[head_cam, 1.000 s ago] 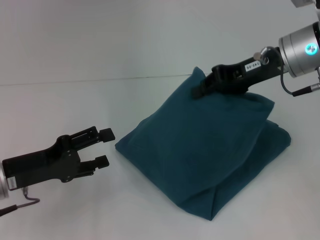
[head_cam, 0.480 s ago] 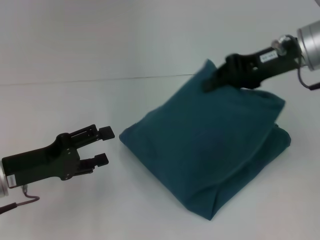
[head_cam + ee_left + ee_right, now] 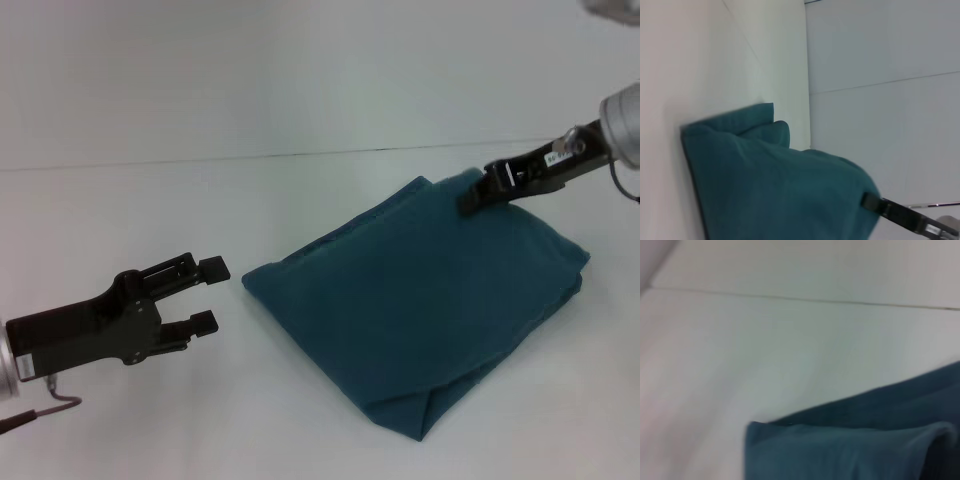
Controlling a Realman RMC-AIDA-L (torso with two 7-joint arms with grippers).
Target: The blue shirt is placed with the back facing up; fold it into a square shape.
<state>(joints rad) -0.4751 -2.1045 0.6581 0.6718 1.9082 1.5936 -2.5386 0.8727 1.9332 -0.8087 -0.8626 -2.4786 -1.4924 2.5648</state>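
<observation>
The blue shirt (image 3: 420, 300) lies folded into a rough diamond-shaped pad on the white table, its top layer held up off the table by my right gripper, with a small folded corner at its near tip. It also shows in the lower part of the left wrist view (image 3: 770, 185) and shows at the edge of the right wrist view (image 3: 855, 445). My right gripper (image 3: 470, 200) sits at the shirt's far right edge, just right of its far corner, and holds the cloth there. My left gripper (image 3: 210, 295) hangs open and empty to the left of the shirt, a short gap from its left corner.
The white table (image 3: 150, 200) spreads around the shirt on every side, and a pale wall rises behind it. Nothing else lies on the table.
My right gripper has moved right and down, still holding the shirt. The raised top layer of the shirt has come lower but is still held up. My left gripper has not moved.
</observation>
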